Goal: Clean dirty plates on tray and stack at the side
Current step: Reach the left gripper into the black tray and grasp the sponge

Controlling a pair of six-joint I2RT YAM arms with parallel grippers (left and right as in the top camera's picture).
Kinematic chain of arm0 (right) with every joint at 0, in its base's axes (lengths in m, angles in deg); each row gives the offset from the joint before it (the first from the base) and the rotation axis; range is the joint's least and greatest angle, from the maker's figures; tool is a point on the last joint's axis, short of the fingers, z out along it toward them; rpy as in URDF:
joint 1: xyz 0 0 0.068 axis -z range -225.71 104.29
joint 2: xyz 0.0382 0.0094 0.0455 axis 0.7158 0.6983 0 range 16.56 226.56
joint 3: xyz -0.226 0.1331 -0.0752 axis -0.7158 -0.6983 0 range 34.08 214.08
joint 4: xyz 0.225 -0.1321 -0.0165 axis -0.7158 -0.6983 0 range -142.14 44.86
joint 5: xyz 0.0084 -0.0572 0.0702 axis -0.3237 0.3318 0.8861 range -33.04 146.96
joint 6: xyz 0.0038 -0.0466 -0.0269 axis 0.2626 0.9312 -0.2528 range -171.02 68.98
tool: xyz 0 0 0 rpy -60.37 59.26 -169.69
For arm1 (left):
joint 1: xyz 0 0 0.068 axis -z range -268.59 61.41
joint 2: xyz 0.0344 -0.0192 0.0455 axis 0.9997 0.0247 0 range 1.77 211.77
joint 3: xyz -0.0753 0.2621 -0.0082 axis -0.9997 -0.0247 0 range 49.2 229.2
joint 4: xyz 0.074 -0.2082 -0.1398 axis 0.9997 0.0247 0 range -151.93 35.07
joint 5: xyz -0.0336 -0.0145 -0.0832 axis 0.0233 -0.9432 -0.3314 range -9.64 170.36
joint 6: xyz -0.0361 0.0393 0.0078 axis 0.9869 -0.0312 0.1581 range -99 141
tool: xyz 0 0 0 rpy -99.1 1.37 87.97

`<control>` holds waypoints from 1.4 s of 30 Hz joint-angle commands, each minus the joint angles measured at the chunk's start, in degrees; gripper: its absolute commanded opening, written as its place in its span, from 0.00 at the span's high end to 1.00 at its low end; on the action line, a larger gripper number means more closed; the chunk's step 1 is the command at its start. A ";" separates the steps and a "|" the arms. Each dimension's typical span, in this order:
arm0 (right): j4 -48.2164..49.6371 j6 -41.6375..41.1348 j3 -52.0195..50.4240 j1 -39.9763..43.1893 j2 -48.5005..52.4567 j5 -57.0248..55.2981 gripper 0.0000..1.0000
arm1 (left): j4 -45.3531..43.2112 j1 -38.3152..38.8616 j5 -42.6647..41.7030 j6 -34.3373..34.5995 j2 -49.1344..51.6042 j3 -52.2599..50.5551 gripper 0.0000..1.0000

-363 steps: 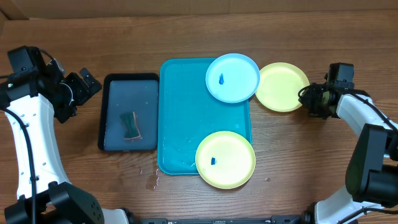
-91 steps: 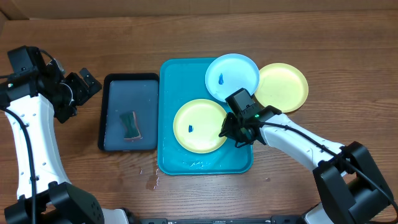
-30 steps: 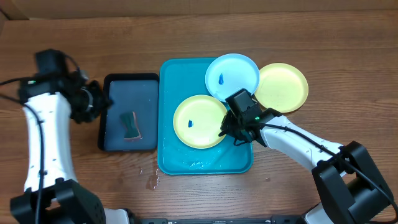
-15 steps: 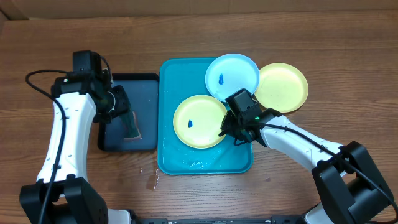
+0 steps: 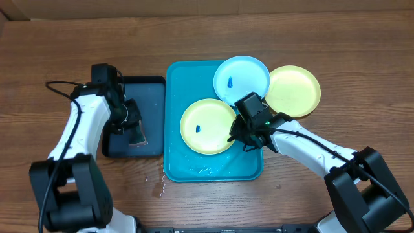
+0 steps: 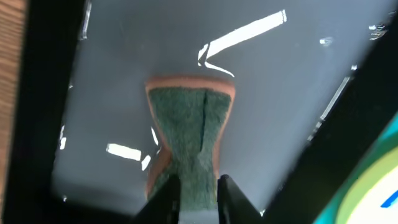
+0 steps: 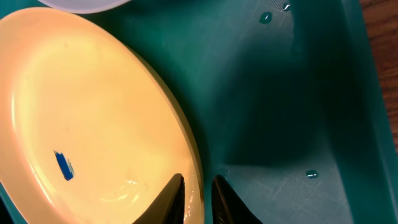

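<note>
The wooden worktop carries the blue tray at its middle, long axis running from the robot's side toward the far edge. Water beads lie on the tray's floor, and more on the wood by its near left corner. Just beside its left rim sits a smaller black tray, lengthwise the same way.

Three plates cluster at the tray's far right. The blue plate overhangs the far right corner, a blue smudge at its centre. The yellow plate lies on the tray floor with a smudge left of centre. The second yellow plate rests on the worktop off the tray's right side. The blue plate's rim seems to lap over both yellow ones.

The right arm crosses the tray's right rim and hides the yellow plate's right edge from above. The right claw is slightly open astride that plate's rim.

The sponge, green face up over an orange layer, lies in the black tray, lengthwise along it. The left claw hovers above one end and hides it, jaws narrow. They do not pinch it.
</note>
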 commanded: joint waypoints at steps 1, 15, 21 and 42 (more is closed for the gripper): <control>0.13 -0.04 -0.35 -0.09 0.17 -0.72 0.82 | -0.35 0.28 0.79 -2.84 2.80 -0.31 0.82; 0.15 -0.04 -0.35 -0.09 0.17 -0.72 0.81 | -0.48 0.68 0.79 -5.49 7.21 -0.33 0.81; 0.13 -0.04 -0.35 -0.09 0.17 -0.72 0.81 | -0.46 1.20 0.81 -5.44 7.23 -1.01 0.80; 0.17 -0.04 -0.35 -0.09 0.17 -0.72 0.64 | 0.85 1.25 0.79 -5.42 7.23 -1.20 0.89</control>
